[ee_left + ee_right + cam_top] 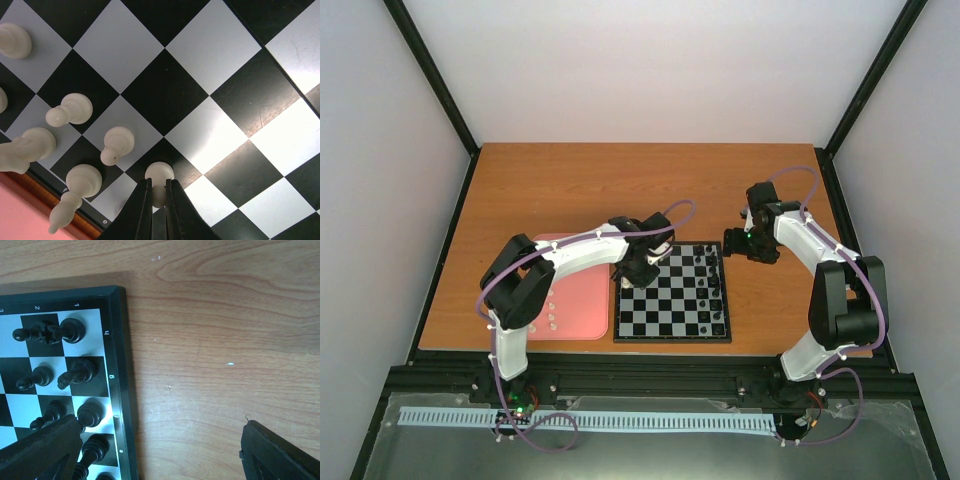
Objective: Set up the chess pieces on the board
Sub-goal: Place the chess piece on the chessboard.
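While right gripper [155, 450] is hanging released toward worktop's [225, 315] right edge, left gripper [159, 184] is clenching white pawn [159, 173] lengthwise over board [165, 90].

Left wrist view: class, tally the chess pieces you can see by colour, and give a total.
white chess pieces: 7 (one cut off by the left edge, one between the left fingers)
black chess pieces: 0 in this view
Total: 7

The wooden table [620, 180] carries the board [685, 300] and, just beside it, a pink tray [585, 312].
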`<state>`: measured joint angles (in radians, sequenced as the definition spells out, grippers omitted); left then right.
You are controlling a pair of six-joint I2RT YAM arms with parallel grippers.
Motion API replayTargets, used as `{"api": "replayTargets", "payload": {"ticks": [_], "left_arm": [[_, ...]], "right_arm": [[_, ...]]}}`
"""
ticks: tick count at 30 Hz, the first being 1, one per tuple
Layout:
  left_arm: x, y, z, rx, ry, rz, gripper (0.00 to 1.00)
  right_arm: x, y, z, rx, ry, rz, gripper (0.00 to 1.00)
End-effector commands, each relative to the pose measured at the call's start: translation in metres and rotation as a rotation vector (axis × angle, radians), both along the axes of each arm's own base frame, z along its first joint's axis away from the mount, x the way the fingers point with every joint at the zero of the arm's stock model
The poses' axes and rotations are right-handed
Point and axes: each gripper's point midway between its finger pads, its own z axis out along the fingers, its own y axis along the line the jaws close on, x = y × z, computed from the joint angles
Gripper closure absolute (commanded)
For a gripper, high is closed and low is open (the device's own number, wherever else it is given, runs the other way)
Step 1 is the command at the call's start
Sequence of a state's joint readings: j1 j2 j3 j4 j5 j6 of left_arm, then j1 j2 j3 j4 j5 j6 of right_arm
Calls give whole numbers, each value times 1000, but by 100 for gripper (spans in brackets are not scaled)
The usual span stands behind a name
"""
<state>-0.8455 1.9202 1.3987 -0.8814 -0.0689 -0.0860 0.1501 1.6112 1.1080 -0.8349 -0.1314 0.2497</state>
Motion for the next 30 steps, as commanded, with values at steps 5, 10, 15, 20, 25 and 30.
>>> {"api": "replayTargets", "payload": {"ticks": [5,10,15,20,25,30], "left_arm": [[8,-5,12,-25,-38,18,93],[9,-5,16,-32,-50,20,90],[9,-7,20,-47,-52,19,88],[5,-9,22,-64,-40,18,87],[1,-10,23,-88,-20,20,86],[2,-9,19,-73,-21,23,84]], "right_arm": [[5,-2,2,3,-13,5,0],[5,-1,3,8,-16,6,0],[5,-1,5,6,-21,6,0],[4,-1,5,6,-19,5,0],[4,-1,6,6,-23,6,0],[4,-1,6,7,-23,8,0]]}}
